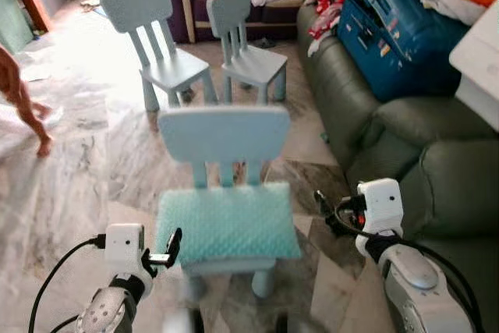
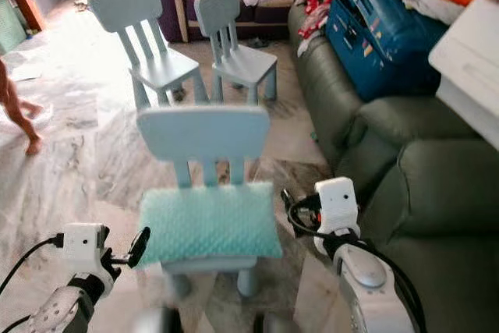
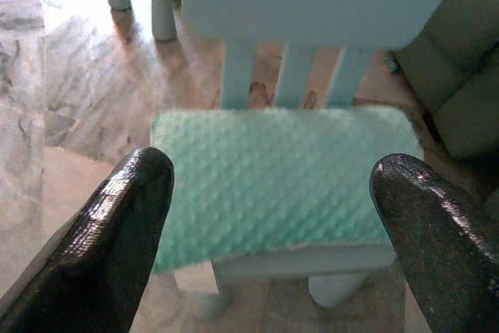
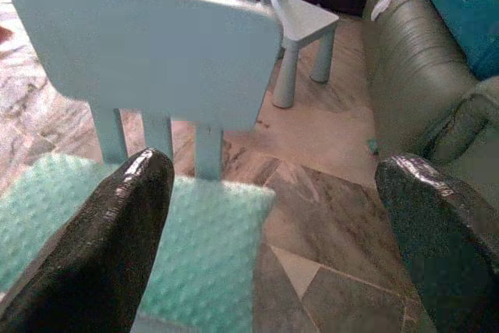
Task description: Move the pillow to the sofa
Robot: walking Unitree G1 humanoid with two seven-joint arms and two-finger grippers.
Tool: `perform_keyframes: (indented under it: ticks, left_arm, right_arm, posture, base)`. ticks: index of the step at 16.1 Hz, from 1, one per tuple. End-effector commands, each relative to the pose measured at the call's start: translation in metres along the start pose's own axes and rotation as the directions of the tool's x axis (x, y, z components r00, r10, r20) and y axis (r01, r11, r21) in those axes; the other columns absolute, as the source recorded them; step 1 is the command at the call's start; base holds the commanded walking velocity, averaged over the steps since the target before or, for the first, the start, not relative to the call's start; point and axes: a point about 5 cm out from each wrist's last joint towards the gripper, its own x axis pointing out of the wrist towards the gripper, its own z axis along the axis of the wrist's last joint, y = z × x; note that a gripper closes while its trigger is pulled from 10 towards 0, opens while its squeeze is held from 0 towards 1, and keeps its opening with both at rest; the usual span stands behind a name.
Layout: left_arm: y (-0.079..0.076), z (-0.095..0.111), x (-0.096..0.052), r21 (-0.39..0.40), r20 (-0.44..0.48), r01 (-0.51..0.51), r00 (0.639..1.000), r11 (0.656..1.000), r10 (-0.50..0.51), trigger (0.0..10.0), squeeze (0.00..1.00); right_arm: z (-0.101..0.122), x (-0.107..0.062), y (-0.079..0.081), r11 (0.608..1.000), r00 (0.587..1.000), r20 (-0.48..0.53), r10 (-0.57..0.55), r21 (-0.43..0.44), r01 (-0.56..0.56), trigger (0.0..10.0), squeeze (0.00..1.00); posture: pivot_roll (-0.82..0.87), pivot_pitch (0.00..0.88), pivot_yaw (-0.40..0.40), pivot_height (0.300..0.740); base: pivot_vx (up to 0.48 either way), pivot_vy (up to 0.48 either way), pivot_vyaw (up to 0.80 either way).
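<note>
Here, a mint-green pillow (image 1: 228,222) is seen lying flat on the seat of a small pale blue chair (image 1: 224,136), which serves as the landmark for everything else. The pillow covers nearly the whole seat, its far edge lying against the slats of the backrest. To the chair's right stands the grey-green sofa (image 1: 405,138), apart from it across a strip of marble floor (image 1: 78,161); a blue suitcase (image 1: 398,37) and heaped clothes are carried on its far cushions. Beyond the chair, two more pale blue chairs (image 1: 207,37) are set side by side.

The left gripper (image 3: 269,216) is held just short of the chair's front left corner, its two black fingers (image 3: 117,239) spread wide with nothing between them (the pillow is framed in the gap but not touched). The right gripper (image 4: 273,239) is held near the chair's right side, between chair and sofa, likewise spread wide and holding nothing. Well to the chair's left, a person's bare leg (image 1: 23,103) is seen on the floor.
</note>
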Motion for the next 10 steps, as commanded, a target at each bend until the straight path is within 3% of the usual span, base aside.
perform_keyframes:
  ticks: [1,10]
  left_arm:
    - [0.0004,-0.0023,-0.0008,0.005,-0.013,-0.007,1.000,1.000,0.008,10.0,0.00]
    - [0.0026,-0.0004,0.0007,0.013,-0.008,-0.011,1.000,1.000,0.011,10.0,0.00]
  right_arm:
    - [0.0021,0.0001,0.0006,1.000,1.000,0.005,0.006,-0.003,-0.006,10.0,0.00]
    - [0.0044,0.0028,0.0047,1.000,1.000,0.020,0.018,-0.010,-0.018,10.0,0.00]
  posture:
    - [-0.06,0.126,-0.034,0.588]
    - [-0.05,0.126,-0.030,0.514]
  base:
    - [0.000,0.000,0.00]
    - [0.000,0.000,0.00]
